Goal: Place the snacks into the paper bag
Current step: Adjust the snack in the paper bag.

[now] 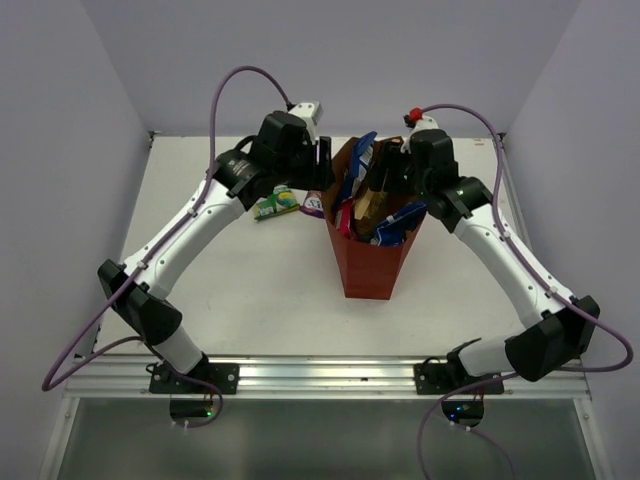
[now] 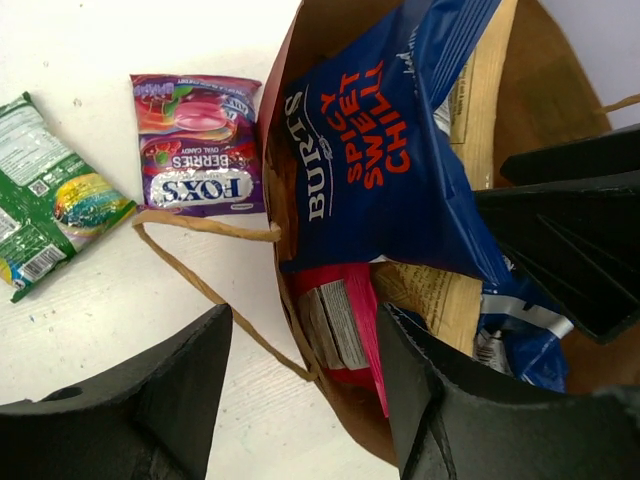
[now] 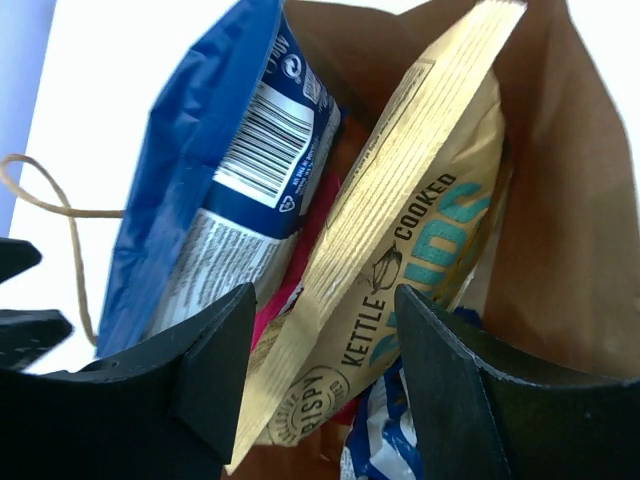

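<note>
Desk: On the table, bag upright. Labels?
Photographer: Wrist views only: left gripper, jaws apart, blue packet "Burts Spicy Sweet Chilli" inside, candy "Fox's Berries" outside; right gripper, apart, straddles tan packet "Kettle Cooked".

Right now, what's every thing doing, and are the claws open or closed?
paper bag: upright, open, stuffed.
blue packet: in bag, sticking out.
tan packet: in bag, upright.
purple candy packet: flat on table, outside.
green packet: flat on table, outside.
left gripper: open, straddling bag's rim.
right gripper: around tan packet, grip unclear.
</note>
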`<action>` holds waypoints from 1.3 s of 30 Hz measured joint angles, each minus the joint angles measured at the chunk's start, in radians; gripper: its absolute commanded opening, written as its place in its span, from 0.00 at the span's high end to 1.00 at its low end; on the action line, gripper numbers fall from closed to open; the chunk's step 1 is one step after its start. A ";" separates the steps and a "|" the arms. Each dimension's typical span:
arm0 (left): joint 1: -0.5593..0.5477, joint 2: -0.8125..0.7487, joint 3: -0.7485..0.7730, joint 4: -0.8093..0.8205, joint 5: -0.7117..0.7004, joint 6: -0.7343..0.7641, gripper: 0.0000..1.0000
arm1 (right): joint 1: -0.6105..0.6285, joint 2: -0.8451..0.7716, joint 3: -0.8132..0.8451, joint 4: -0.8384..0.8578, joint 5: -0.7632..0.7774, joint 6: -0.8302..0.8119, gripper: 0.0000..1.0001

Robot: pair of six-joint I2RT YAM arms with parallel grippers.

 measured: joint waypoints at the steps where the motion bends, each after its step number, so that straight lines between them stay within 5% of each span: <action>1: -0.002 0.012 -0.001 -0.001 -0.001 0.005 0.39 | 0.000 0.011 0.000 -0.002 -0.004 0.006 0.39; 6: -0.016 0.074 -0.001 -0.001 -0.006 0.014 0.44 | 0.000 0.061 0.000 -0.011 -0.004 0.019 0.54; 10: -0.031 0.116 0.000 -0.001 -0.007 0.016 0.63 | 0.000 0.069 0.000 -0.034 0.026 0.000 0.96; 12: -0.037 0.130 0.000 -0.001 -0.007 0.019 0.72 | -0.004 0.067 0.005 -0.061 0.053 -0.018 1.00; 13: -0.038 0.134 0.002 -0.001 -0.007 0.021 0.87 | -0.006 0.064 0.011 -0.074 0.067 -0.026 1.00; 15: -0.040 0.141 0.017 -0.005 -0.006 0.032 1.00 | -0.010 0.061 0.033 -0.108 0.091 -0.044 1.00; 28: -0.082 0.215 0.150 -0.039 -0.031 0.065 1.00 | -0.018 0.052 0.103 -0.194 0.095 -0.137 0.99; 34: 0.014 0.204 0.047 0.016 0.012 0.054 1.00 | -0.018 0.035 0.074 -0.222 0.097 -0.155 0.57; 39: 0.018 0.197 0.050 0.016 0.030 0.047 1.00 | -0.018 0.007 0.125 -0.243 0.072 -0.156 0.49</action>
